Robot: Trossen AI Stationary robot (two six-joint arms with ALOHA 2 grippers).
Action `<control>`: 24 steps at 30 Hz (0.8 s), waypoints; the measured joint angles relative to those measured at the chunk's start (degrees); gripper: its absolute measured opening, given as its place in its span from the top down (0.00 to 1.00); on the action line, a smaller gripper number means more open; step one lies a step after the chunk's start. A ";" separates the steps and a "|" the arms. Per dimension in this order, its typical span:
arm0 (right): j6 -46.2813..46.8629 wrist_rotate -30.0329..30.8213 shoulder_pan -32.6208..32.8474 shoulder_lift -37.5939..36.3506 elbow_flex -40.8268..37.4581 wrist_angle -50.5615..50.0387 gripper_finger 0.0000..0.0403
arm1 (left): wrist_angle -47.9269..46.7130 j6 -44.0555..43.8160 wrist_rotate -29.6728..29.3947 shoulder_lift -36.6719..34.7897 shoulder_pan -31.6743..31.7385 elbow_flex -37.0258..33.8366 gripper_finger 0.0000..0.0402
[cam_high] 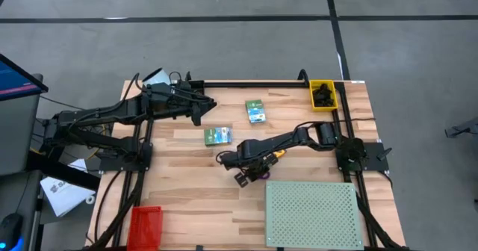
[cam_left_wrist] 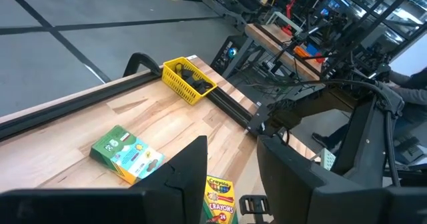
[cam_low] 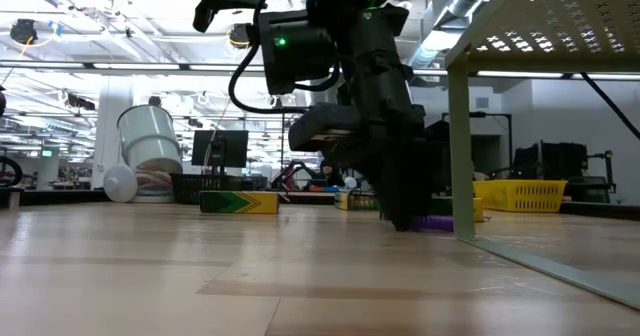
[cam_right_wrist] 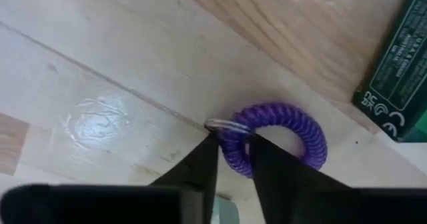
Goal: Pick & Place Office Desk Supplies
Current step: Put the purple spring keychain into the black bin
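A purple coil ring [cam_right_wrist: 283, 132] with a small metal loop [cam_right_wrist: 225, 125] lies flat on the wooden table. My right gripper [cam_right_wrist: 232, 141] stands over it near the table's middle [cam_high: 246, 173], closing on its near arc. In the low view the gripper [cam_low: 402, 214] reaches the tabletop, and the ring [cam_low: 438, 223] shows beside it. My left gripper [cam_left_wrist: 237, 184] hovers open at the far left [cam_high: 199, 110]. A green box [cam_high: 256, 111] and a crayon box [cam_high: 218, 136] lie flat on the table. Black clips fill a yellow bin [cam_high: 323, 95]. My right gripper has the purple ring between its two fingers [cam_right_wrist: 200, 163] at the arc next to the metal loop [cam_right_wrist: 235, 147]. The fingers come from above, pointing down, across the coil. The ring lies flat on the table.
The pale green perforated board [cam_high: 314, 214] stands on legs at the near right, close to my right gripper. A red basket [cam_high: 146, 225] sits at the near left corner. A dark green box edge [cam_right_wrist: 400, 64] lies just past the ring. A white cylinder [cam_low: 150, 146] stands behind.
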 joint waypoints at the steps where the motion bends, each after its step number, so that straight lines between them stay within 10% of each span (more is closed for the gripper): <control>1: -0.05 0.08 0.00 -0.01 0.00 -0.06 0.82 | 0.00 0.00 0.00 0.00 0.00 0.00 0.69; 10: -1.86 2.66 -0.23 -3.52 -0.44 0.17 0.99 | -0.36 0.43 5.51 0.00 0.00 0.00 0.69; 24: -2.03 9.48 -4.00 -33.85 -0.15 22.31 1.00 | -7.37 5.51 11.56 -1.10 -0.76 -0.05 0.68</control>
